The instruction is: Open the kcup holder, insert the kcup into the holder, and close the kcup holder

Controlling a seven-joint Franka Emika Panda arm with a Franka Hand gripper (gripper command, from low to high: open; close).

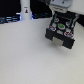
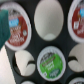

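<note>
The kcup sits upright in a well of the open kcup holder, green top facing up, axis vertical. Treat it as light, thin-walled and easily crushed; you should grip it across the rim. The gripper hangs above; it is open.

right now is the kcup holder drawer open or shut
Open. The exterior view shows the kcup holder with its drawer slid out, pods exposed. The wrist view looks into round slots: the green kcup sits in one, red-lidded kcups sit in two others, and only some are empty.
</note>
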